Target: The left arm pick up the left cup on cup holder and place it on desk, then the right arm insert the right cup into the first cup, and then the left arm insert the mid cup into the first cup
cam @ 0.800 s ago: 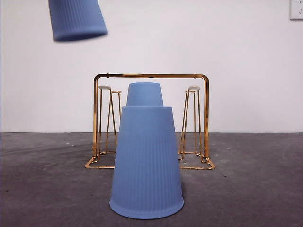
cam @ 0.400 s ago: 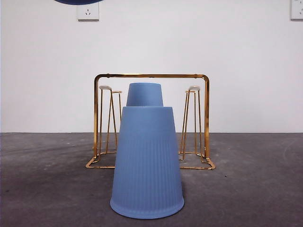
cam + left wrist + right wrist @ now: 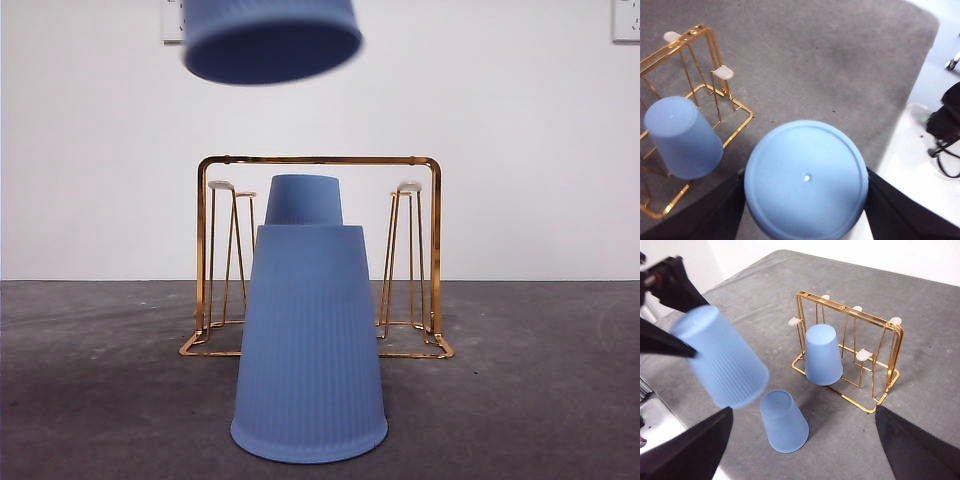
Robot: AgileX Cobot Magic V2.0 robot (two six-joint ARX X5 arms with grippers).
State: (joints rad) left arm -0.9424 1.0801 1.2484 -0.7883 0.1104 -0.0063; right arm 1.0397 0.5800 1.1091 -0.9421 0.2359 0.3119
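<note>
My left gripper is shut on an upside-down blue cup and holds it in the air. In the front view this cup hangs at the top, left of centre, above the others. A second blue cup stands upside down on the dark grey desk, in front of the gold cup holder. A third blue cup sits on the holder's middle prong. The side prongs are bare. My right gripper is open and empty, high above the desk and apart from the cups.
A white wall with a socket stands behind the desk. In the left wrist view the desk's rounded edge gives way to pale floor with a black stand.
The held cup rose from the top left until it nearly left the front view, then came back lower and further right, towards the cup on the desk. Those two cups have not moved.
</note>
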